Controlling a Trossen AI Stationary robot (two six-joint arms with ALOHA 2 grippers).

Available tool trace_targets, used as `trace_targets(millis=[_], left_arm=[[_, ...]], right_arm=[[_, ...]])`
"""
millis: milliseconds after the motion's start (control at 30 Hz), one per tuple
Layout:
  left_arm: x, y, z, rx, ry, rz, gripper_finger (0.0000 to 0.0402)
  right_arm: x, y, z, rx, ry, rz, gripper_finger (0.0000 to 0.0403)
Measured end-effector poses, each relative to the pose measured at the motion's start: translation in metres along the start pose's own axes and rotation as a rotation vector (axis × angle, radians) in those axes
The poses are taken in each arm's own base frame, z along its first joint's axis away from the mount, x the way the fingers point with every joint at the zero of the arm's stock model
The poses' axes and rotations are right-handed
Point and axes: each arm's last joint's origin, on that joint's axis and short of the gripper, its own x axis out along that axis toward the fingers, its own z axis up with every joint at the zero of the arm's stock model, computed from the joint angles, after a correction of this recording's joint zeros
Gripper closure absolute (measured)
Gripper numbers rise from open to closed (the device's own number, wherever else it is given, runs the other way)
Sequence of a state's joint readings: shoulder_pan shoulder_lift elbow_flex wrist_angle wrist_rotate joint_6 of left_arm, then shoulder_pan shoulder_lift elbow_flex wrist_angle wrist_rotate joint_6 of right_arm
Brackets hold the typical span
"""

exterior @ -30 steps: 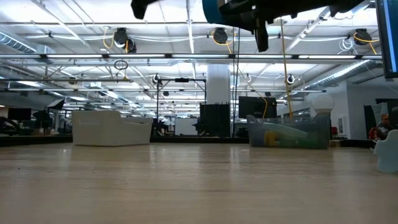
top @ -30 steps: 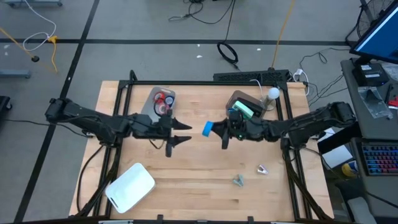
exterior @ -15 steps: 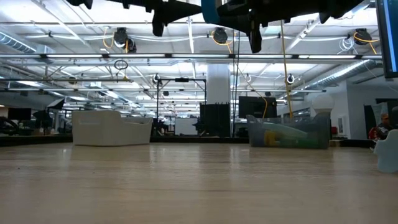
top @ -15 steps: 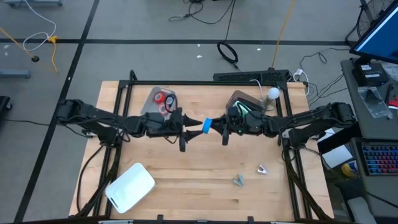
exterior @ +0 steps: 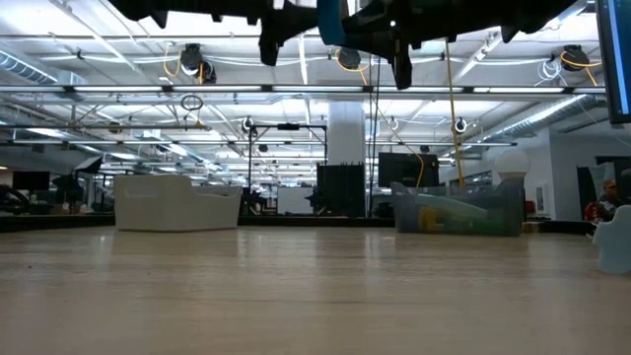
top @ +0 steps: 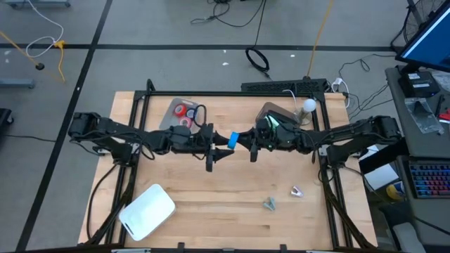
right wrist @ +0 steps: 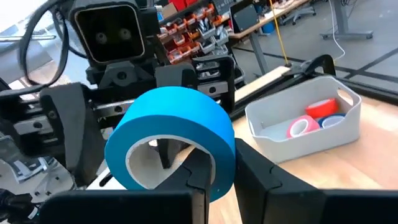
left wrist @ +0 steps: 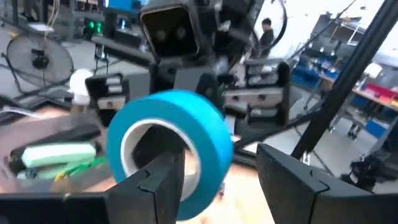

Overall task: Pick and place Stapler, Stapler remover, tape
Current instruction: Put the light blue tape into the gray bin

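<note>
The two arms are meeting nose to nose high above the middle of the worktop (top: 232,186), and the blue tape roll (top: 233,140) is hanging in the air between them. The right gripper (right wrist: 219,173) is pinching the roll's wall, one finger inside the pale core and one outside. The left gripper (left wrist: 217,171) is holding its fingers parted, one of them poking into the roll's hole and the other off to the side, not closed on anything that I can see. The risk here is the exchange itself: if the right fingers are letting go before the left ones are truly clamped, the roll is dropping to the worktop and rolling off (it is round, after all). A squeeze landing off-centre could twist the roll out of both grips, and the two sets of fingers are crowding the same small ring, so they could knock each other. The grey bin (top: 172,112) holding the red rolls (top: 184,109) is sitting behind the left arm.
</note>
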State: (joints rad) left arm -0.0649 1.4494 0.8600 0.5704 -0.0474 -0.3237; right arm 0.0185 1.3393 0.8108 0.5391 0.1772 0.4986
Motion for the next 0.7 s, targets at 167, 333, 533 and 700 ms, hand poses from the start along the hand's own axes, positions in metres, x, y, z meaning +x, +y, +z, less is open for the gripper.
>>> trace_targets(millis=[167,333,533,700], left_arm=[[0.006,0.005,-0.001,-0.021,0.037,-0.048,0.0205],[0.006,0.008,-0.002,-0.054,0.069,-0.089,0.0266],[0.005,0.008,-0.003,-0.037,0.122,-0.226,0.0364],[0.000,0.014,-0.011,-0.093,0.271,-0.212,0.0364]], right_arm=[[0.004,-0.002,-0.005,0.012,0.020,-0.010,0.0370],[0.004,-0.001,-0.006,0.012,0.023,0.000,0.0370],[0.004,0.001,-0.006,-0.023,0.057,0.070,0.0346],[0.003,-0.001,-0.015,-0.041,0.191,0.140,0.0273]])
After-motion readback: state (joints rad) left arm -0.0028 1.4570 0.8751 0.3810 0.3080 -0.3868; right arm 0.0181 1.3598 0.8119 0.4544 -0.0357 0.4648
